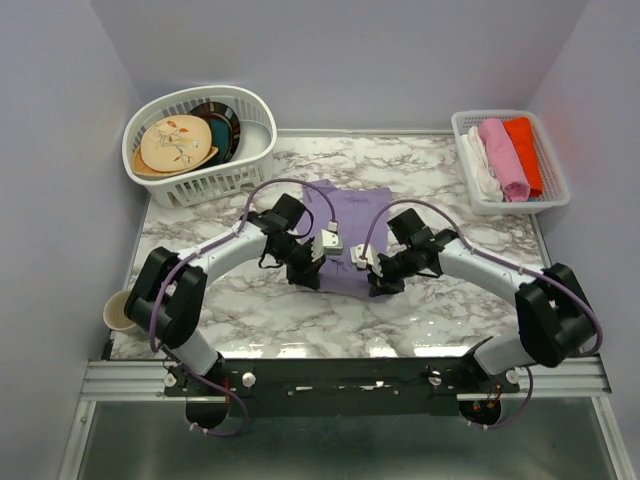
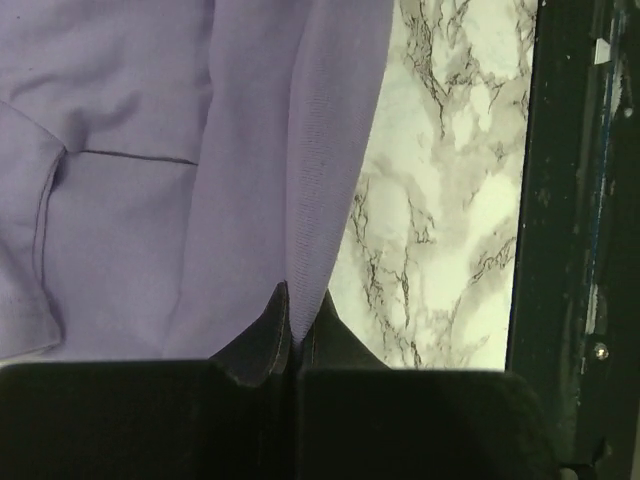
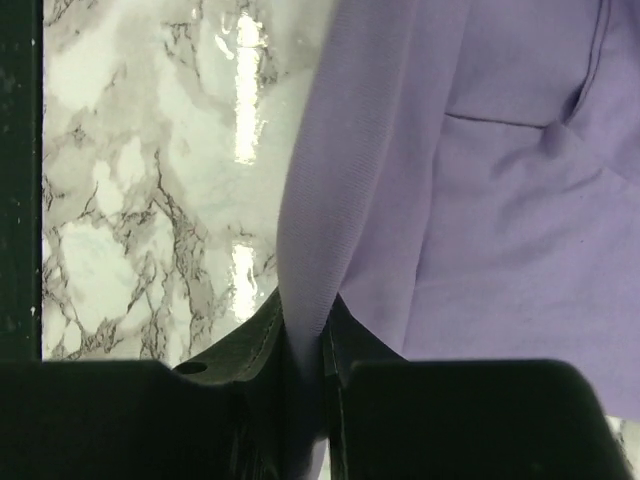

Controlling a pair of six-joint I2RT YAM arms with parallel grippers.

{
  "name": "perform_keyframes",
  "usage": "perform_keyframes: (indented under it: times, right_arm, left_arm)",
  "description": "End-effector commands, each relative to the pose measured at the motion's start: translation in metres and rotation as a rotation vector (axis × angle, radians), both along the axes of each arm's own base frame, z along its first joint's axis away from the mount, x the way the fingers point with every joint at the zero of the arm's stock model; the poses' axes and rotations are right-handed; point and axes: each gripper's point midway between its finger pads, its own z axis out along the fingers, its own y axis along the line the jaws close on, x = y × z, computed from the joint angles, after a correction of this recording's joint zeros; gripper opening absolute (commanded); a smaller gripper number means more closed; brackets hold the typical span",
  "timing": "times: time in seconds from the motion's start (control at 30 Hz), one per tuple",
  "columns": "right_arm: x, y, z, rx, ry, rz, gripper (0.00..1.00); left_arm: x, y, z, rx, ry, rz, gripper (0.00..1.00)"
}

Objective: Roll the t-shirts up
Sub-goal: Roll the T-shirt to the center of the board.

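A lavender-purple t-shirt point(image 1: 345, 215) lies flat in the middle of the marble table, its near hem toward the arms. My left gripper point(image 1: 312, 277) is at the hem's left part, shut on a pinched fold of the fabric; the left wrist view shows the t-shirt point(image 2: 140, 180) running up from the gripper point(image 2: 296, 312). My right gripper point(image 1: 378, 284) is at the hem's right part, its fingers closed on a thicker fold of the same t-shirt point(image 3: 500, 200); the right wrist view shows cloth filling the gripper point(image 3: 307, 322).
A white laundry basket point(image 1: 200, 175) with plates stands at the back left. A white tray point(image 1: 548, 200) holding rolled pink, white and orange-red cloth sits at the back right. A cup point(image 1: 119, 310) is off the table's left edge. The black front rail point(image 2: 570, 240) lies on my side of both grippers.
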Motion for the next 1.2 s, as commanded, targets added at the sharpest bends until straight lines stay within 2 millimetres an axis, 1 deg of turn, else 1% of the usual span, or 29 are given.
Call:
perform_keyframes:
  times: [0.0, 0.03, 0.07, 0.1, 0.13, 0.17, 0.2, 0.23, 0.27, 0.33, 0.37, 0.4, 0.43, 0.5, 0.53, 0.57, 0.6, 0.63, 0.67, 0.77, 0.87, 0.9, 0.97, 1.0, 1.03, 1.07, 1.1, 1.13, 1.17]
  right_arm:
    - [-0.025, -0.03, -0.015, -0.08, 0.303, 0.001, 0.23]
    - [-0.018, -0.029, -0.016, -0.083, 0.326, 0.001, 0.23]
    - [-0.016, -0.03, -0.018, -0.086, 0.337, 0.021, 0.23]
    - [-0.019, -0.033, -0.015, -0.093, 0.392, 0.02, 0.23]
    - [-0.019, -0.033, -0.015, -0.097, 0.421, 0.029, 0.23]
    - [-0.009, -0.029, -0.017, -0.101, 0.438, 0.051, 0.23]
    - [-0.013, -0.032, -0.013, -0.109, 0.493, 0.047, 0.22]
    - [-0.011, -0.033, -0.013, -0.114, 0.516, 0.051, 0.22]
    - [-0.001, -0.03, -0.013, -0.108, 0.512, 0.063, 0.22]
    - [0.001, -0.031, -0.01, -0.115, 0.539, 0.068, 0.23]
    - [0.004, -0.031, -0.009, -0.115, 0.536, 0.079, 0.22]
    - [0.008, -0.03, -0.008, -0.12, 0.554, 0.082, 0.23]
    - [0.01, -0.03, -0.009, -0.125, 0.565, 0.086, 0.23]
    - [0.013, -0.029, -0.009, -0.135, 0.616, 0.094, 0.23]
    - [0.013, -0.029, -0.01, -0.14, 0.636, 0.095, 0.23]
    - [0.015, -0.028, -0.011, -0.143, 0.648, 0.099, 0.23]
    - [0.013, -0.03, -0.01, -0.157, 0.674, 0.1, 0.23]
    - [0.017, -0.029, -0.015, -0.167, 0.685, 0.104, 0.23]
    - [0.018, -0.03, -0.016, -0.176, 0.695, 0.104, 0.23]
    - [0.022, -0.03, -0.024, -0.201, 0.726, 0.093, 0.23]
    - [0.03, -0.028, -0.031, -0.221, 0.757, 0.055, 0.23]
    - [0.034, -0.027, -0.034, -0.233, 0.756, 0.037, 0.23]
    - [0.035, -0.028, -0.04, -0.264, 0.787, 0.012, 0.23]
    - [0.039, -0.031, -0.048, -0.293, 0.774, 0.0, 0.24]
    - [0.04, -0.031, -0.047, -0.298, 0.788, -0.01, 0.24]
    - [0.041, -0.029, -0.047, -0.299, 0.803, -0.024, 0.24]
    - [0.044, -0.029, -0.052, -0.321, 0.817, -0.036, 0.25]
    - [0.045, -0.029, -0.052, -0.33, 0.83, -0.046, 0.25]
    - [0.046, -0.029, -0.054, -0.347, 0.857, -0.068, 0.25]
  left_arm:
    - [-0.014, 0.009, -0.003, 0.022, 0.196, -0.034, 0.0]
    - [-0.013, 0.01, -0.011, 0.033, 0.23, -0.041, 0.0]
    - [-0.009, 0.007, -0.007, 0.02, 0.238, -0.05, 0.0]
    - [-0.014, 0.009, -0.008, 0.03, 0.266, -0.077, 0.0]
    - [-0.017, 0.01, -0.017, 0.045, 0.316, -0.091, 0.0]
    - [-0.014, 0.009, -0.016, 0.042, 0.324, -0.1, 0.0]
    - [-0.02, 0.014, -0.015, 0.054, 0.37, -0.109, 0.0]
    - [-0.021, 0.015, -0.022, 0.057, 0.393, -0.128, 0.0]
    - [-0.019, 0.017, -0.022, 0.056, 0.401, -0.125, 0.0]
    - [-0.017, 0.022, -0.026, 0.064, 0.432, -0.106, 0.0]
    - [-0.012, 0.021, -0.026, 0.062, 0.426, -0.097, 0.0]
    - [-0.003, 0.024, -0.027, 0.057, 0.417, -0.071, 0.0]
    - [0.002, 0.024, -0.031, 0.061, 0.43, -0.054, 0.0]
    - [0.019, 0.024, -0.031, 0.06, 0.433, -0.001, 0.0]
    - [0.023, 0.025, -0.037, 0.071, 0.453, 0.013, 0.0]
    - [0.032, 0.024, -0.036, 0.073, 0.441, 0.021, 0.0]
    - [0.036, 0.025, -0.04, 0.087, 0.439, 0.033, 0.0]
    - [0.038, 0.025, -0.045, 0.104, 0.45, 0.043, 0.0]
    - [0.045, 0.025, -0.045, 0.109, 0.436, 0.044, 0.02]
    - [0.049, 0.026, -0.052, 0.14, 0.471, 0.055, 0.06]
    - [0.052, 0.026, -0.06, 0.165, 0.495, 0.097, 0.07]
    - [0.057, 0.026, -0.065, 0.174, 0.475, 0.111, 0.08]
    - [0.058, 0.028, -0.069, 0.194, 0.484, 0.157, 0.11]
    - [0.063, 0.028, -0.072, 0.198, 0.457, 0.17, 0.13]
    - [0.068, 0.029, -0.074, 0.202, 0.448, 0.192, 0.17]
    - [0.07, 0.028, -0.074, 0.21, 0.466, 0.233, 0.23]
    - [0.077, 0.03, -0.073, 0.2, 0.461, 0.259, 0.26]
    - [0.079, 0.03, -0.07, 0.195, 0.468, 0.275, 0.29]
    - [0.086, 0.03, -0.063, 0.166, 0.442, 0.254, 0.35]
